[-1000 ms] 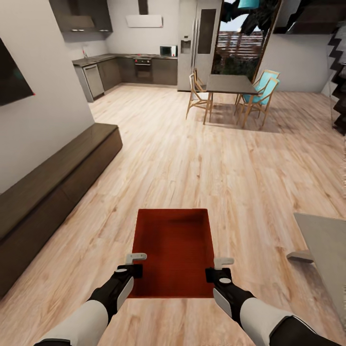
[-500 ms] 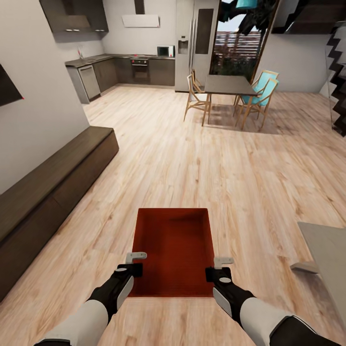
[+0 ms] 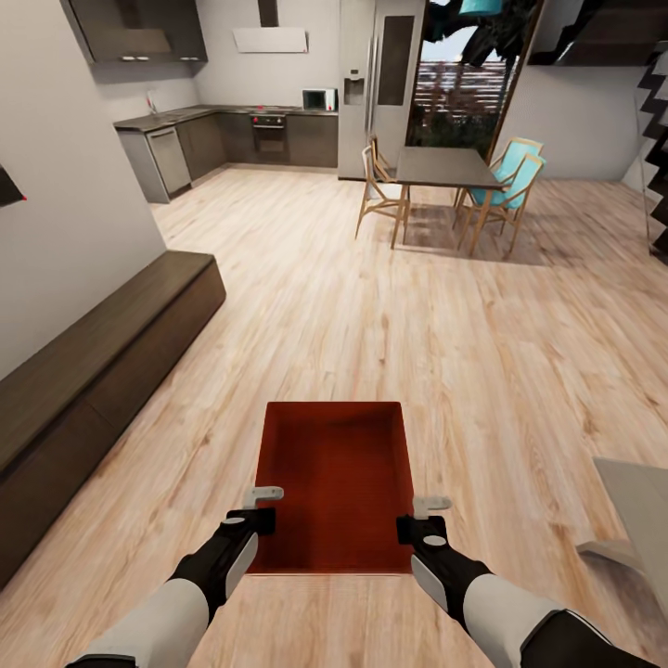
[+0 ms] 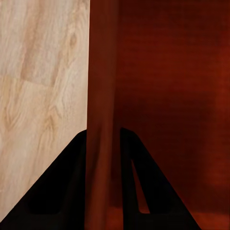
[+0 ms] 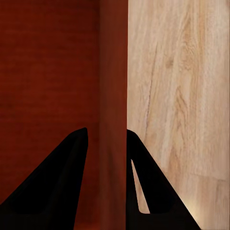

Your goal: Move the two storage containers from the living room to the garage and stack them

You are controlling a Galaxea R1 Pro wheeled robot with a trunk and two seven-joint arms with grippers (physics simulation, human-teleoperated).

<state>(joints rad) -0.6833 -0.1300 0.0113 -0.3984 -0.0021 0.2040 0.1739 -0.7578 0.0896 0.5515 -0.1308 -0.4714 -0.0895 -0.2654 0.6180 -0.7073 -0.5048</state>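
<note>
Both hands (image 3: 263,508) (image 3: 424,515) pinch the container's (image 3: 334,473) side walls over open plank floor (image 3: 390,315).

Matt red-orange plastic storage container (image 3: 334,473); pale, grained wood-plank floor (image 3: 445,353)

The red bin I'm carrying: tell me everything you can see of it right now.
The bin is red-orange, rectangular, open-topped and empty, with low straight walls and a flat bottom; it looks like plastic. It is held level above the wood floor, long axis pointing away from the robot. The left gripper clamps its left wall and the right gripper its right wall, each with one finger inside and one outside.
</note>
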